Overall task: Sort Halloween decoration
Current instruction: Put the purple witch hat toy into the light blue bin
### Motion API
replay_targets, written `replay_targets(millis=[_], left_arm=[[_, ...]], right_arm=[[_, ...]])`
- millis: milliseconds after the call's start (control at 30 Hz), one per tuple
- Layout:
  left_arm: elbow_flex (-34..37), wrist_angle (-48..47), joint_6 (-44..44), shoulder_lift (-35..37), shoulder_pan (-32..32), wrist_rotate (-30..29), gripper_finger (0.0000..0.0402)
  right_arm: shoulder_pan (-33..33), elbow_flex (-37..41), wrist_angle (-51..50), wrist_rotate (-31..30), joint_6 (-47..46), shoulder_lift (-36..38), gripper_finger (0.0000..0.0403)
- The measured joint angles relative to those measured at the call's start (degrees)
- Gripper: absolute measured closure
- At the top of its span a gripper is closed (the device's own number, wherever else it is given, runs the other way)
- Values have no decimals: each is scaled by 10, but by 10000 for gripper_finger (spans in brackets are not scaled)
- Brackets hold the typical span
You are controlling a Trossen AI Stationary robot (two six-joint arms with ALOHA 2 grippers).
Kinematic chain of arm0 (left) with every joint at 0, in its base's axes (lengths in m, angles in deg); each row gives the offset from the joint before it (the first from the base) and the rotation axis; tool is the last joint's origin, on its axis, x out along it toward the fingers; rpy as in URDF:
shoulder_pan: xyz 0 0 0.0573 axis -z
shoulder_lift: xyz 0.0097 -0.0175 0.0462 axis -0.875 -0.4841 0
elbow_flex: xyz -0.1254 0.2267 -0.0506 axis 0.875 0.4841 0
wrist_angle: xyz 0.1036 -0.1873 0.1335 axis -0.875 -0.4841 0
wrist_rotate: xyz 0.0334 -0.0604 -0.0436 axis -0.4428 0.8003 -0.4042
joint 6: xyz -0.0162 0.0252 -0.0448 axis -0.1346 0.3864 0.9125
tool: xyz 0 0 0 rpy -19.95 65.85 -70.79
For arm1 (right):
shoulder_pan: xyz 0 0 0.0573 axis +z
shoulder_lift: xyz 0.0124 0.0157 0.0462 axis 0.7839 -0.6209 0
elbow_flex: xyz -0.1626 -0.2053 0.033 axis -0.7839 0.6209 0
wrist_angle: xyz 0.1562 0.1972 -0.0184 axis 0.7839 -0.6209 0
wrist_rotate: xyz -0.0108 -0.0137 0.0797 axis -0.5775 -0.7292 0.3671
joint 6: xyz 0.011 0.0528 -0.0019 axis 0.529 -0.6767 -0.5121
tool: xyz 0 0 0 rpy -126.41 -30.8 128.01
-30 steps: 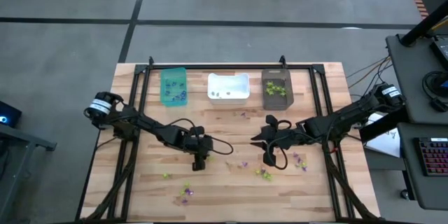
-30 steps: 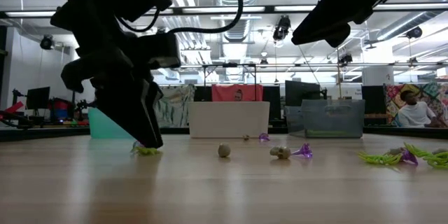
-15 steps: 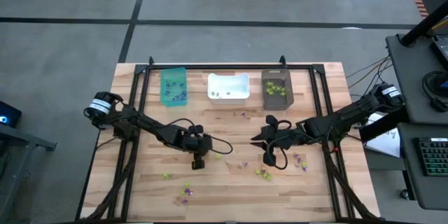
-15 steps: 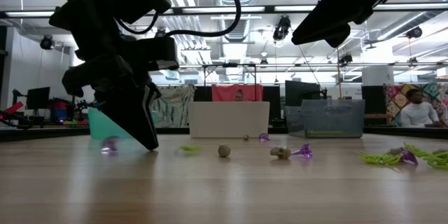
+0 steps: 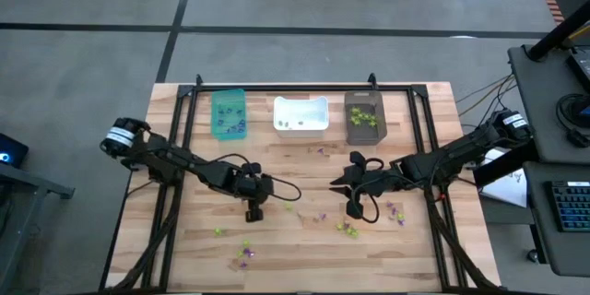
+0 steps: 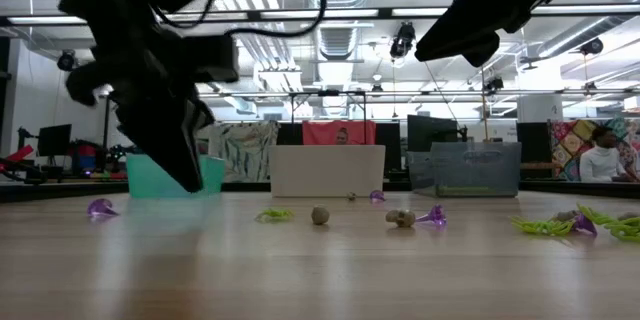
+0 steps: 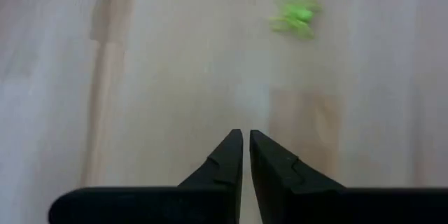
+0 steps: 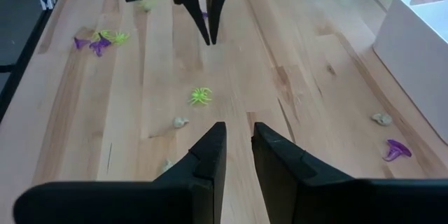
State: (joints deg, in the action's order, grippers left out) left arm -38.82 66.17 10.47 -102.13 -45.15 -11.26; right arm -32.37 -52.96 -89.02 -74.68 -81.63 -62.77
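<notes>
Shifted toward the table's left edge over the last second: left gripper [image 5: 253,210], now off the lime-green spider [image 7: 294,15]. Spider left lying alone on the wood near the table's middle, ahead of the fingertips and apart from them. Fingers pinched together on nothing, going by the left wrist view. Also shifted left in the low view: a purple trinket [image 6: 98,207] on the boards. Right gripper [image 5: 354,205] waiting right of centre, fingers slightly parted and empty, close to the scatter of purple and lime pieces toward the front edge.

Probably in hand: picking up the purple trinket for the teal bin at the back edge, with other purple pieces already inside. To do it well: part the fingers first, bring them over the trinket, and straddle it. Lower until the tips just touch wood, then close gently. Likely to skid or flick away if nudged sideways, being so light, so come straight down.
</notes>
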Motion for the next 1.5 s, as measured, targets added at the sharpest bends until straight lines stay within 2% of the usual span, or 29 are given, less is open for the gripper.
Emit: replay_targets(millis=[100,233,400,533,667,967,1133,1500], left_arm=[[0,-44,-13,23,9,32,389],[0,-118,-17,43,22,34,374],[1,-163,-15,41,36,32,325],[8,-167,-16,41,40,3,277],[12,-173,-24,41,42,3,252],[30,-169,-10,41,42,20,254],[52,-129,-10,41,42,18,262],[58,-112,18,41,43,-1,297]], right_arm=[[0,0,3,0,3,0,339],[0,0,6,0,4,0,339],[0,0,19,0,4,0,339],[0,0,21,0,4,0,339],[0,0,21,0,4,0,339],[0,0,21,0,4,0,339],[0,0,21,0,4,0,339],[0,0,23,0,2,0,339]])
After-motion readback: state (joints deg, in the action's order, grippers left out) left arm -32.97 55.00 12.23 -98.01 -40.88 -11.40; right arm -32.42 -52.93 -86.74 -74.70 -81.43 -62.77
